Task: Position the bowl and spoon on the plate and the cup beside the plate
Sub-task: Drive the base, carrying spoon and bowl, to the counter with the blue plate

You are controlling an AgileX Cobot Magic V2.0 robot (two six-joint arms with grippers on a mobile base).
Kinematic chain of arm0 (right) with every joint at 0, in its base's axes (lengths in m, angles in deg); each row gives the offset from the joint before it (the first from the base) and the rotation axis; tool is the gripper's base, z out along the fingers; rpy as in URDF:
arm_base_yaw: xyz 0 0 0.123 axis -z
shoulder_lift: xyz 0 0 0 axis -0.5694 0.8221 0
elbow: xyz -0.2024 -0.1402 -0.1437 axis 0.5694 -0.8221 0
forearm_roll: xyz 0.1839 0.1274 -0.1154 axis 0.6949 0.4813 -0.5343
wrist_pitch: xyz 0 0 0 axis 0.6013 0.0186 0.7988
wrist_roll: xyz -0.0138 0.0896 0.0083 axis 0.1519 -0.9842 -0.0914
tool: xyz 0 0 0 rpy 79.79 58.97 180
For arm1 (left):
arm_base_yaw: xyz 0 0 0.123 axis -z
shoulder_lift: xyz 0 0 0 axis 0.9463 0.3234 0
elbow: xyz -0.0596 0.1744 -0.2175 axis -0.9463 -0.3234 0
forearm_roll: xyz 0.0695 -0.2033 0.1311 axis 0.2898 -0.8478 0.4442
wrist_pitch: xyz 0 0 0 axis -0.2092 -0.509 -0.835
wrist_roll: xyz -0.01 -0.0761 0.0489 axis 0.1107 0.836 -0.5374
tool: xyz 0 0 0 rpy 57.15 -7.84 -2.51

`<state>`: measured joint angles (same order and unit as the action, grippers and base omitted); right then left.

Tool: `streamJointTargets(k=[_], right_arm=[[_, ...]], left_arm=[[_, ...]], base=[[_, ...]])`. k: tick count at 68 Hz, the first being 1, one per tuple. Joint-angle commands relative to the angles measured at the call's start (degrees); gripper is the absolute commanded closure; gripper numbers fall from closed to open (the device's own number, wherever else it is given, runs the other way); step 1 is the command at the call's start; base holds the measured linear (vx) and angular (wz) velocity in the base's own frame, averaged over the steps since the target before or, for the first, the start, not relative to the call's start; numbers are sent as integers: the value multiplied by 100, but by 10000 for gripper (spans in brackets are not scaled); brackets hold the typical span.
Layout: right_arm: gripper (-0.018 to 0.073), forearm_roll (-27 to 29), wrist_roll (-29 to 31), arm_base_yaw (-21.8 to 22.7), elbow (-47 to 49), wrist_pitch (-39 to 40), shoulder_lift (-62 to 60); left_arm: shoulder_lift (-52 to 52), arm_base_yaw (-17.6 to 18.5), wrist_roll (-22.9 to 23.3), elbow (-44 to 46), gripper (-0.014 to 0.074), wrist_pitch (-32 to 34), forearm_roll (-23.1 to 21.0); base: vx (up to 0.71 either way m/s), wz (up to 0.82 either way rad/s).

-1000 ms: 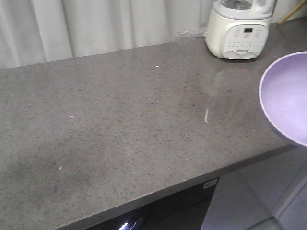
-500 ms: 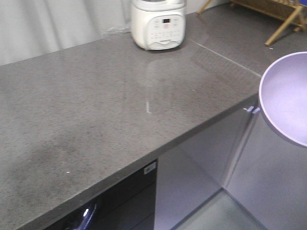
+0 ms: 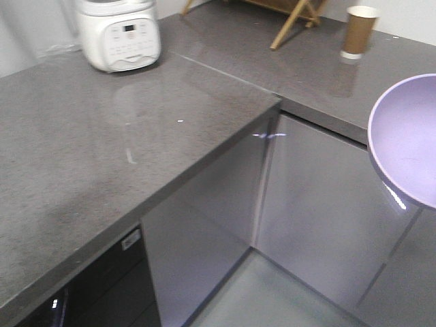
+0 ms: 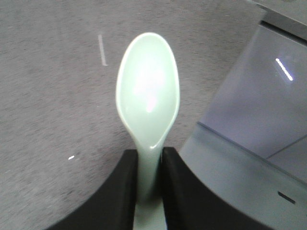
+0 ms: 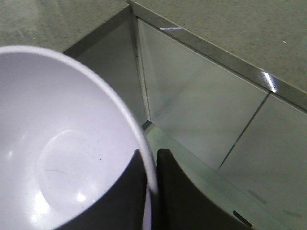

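Pinching the spoon (image 4: pixel 147 91) by its flat handle, the left gripper (image 4: pixel 149 167) is pressing its two black fingers (image 4: pixel 112 196) against either side of the stem. The mint-green scoop is sticking straight out beyond the fingertips, with its hollow side facing the wrist camera. Beneath it, the speckled grey countertop (image 4: pixel 48 96) is spreading to the left of the fingers, while the counter edge and a glossy cabinet front (image 4: pixel 259 105) are falling away to their right.

Across the front view, a white kitchen appliance (image 3: pixel 119 34) is sitting at the far left of the counter. Wooden rack legs (image 3: pixel 293 20) are standing at the back, past the corner. The cup (image 3: pixel 359 30) is standing upright on the far run of counter, well apart from both grippers and touching nothing beside it.

At the right edge the bowl (image 3: pixel 409 136) is hanging tilted, off the counter and in front of the cabinet doors. The right gripper (image 5: pixel 152 167) is clamping its rim, one finger pressing on the inside of the wall and the other on the outside. The lilac hollow is opening out to the left of those fingers, and the cabinet doors and counter edge are lying beyond and to their right.
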<state>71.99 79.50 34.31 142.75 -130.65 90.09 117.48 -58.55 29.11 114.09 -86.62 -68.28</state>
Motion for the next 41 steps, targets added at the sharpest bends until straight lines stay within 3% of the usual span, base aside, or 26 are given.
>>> streamJointTargets(k=[1,41], right_arm=[[565,-3,13,20,155,366,-28],[565,-3,13,20,155,366,-28]], left_arm=[[-85,29,-5,156,603,315,-46],[-85,29,-5,156,603,315,-46]], base=[[-3,-51],[-1,-46]])
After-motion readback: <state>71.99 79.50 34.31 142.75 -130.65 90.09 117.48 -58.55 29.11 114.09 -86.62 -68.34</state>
